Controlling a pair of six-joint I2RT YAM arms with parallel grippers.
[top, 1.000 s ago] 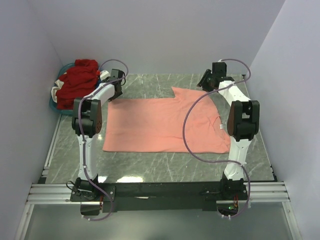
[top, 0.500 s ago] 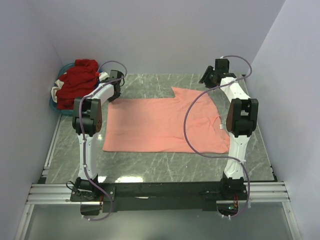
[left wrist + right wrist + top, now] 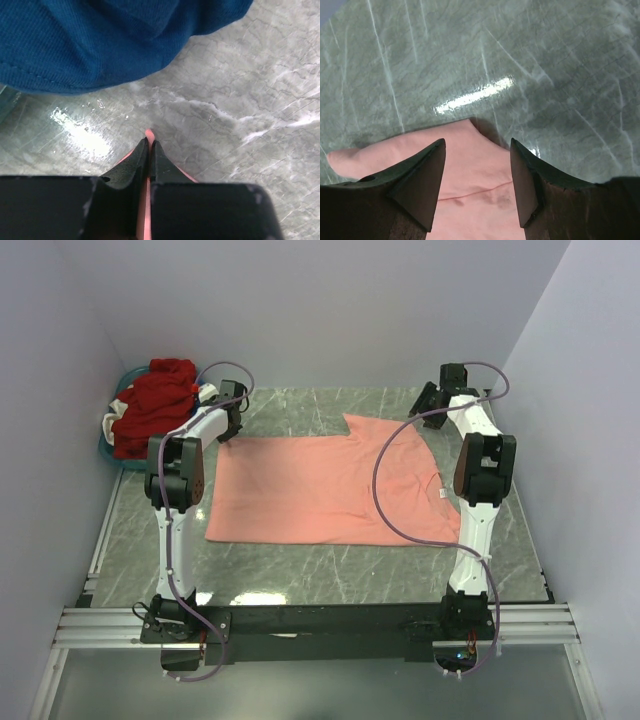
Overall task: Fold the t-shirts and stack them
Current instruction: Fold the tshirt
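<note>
The teal basket [image 3: 106, 452] is mostly buried under the dark red t-shirt [image 3: 150, 405], the blue t-shirt [image 3: 90, 40] is cut off, and the salmon-pink t-shirt [image 3: 330, 485] lies flat on the table [image 3: 300, 562], its far left corner pinched by the clenched left tool [image 3: 149, 145], the right tool [image 3: 477, 142] released over its far right corner.

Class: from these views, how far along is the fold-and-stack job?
Done: the salmon-pink t-shirt is folded in half lengthwise. In hand: the left gripper is shut on its far left corner; the right gripper hangs open over the far right edge. Left: the remaining folds, plus the dark red shirts and blue shirt heaped at the basket; no stack exists.
</note>
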